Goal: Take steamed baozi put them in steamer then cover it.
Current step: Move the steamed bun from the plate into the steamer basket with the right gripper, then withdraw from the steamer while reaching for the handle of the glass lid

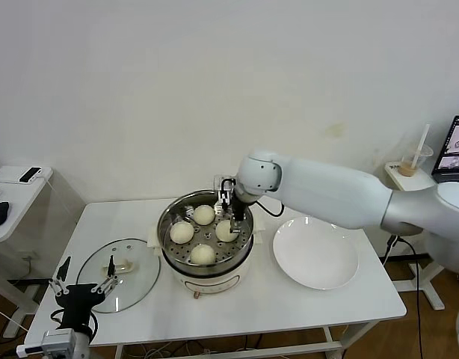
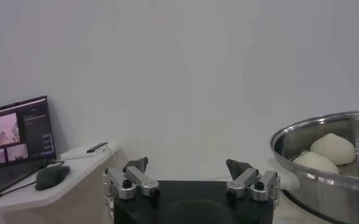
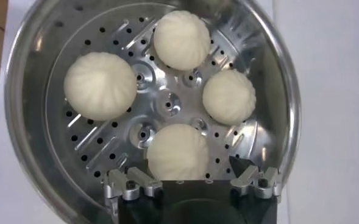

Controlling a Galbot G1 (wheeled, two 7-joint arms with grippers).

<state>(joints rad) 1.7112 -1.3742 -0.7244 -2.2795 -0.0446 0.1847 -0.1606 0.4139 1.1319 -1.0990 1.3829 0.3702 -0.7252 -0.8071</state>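
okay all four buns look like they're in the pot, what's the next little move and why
Probably lift the right gripper straight up out of the steamer: it stands open over the nearest baozi, all four sit on the tray, and the cover lies on the table.

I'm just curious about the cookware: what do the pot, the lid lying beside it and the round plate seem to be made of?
Steamer: polished metal, probably stainless steel, mirror-bright with a perforated tray.
Cover: clear glass, since the table shows through, with a metal rim and cream handle, likely plastic.
Plate: glossy white, probably ceramic, possibly plastic.
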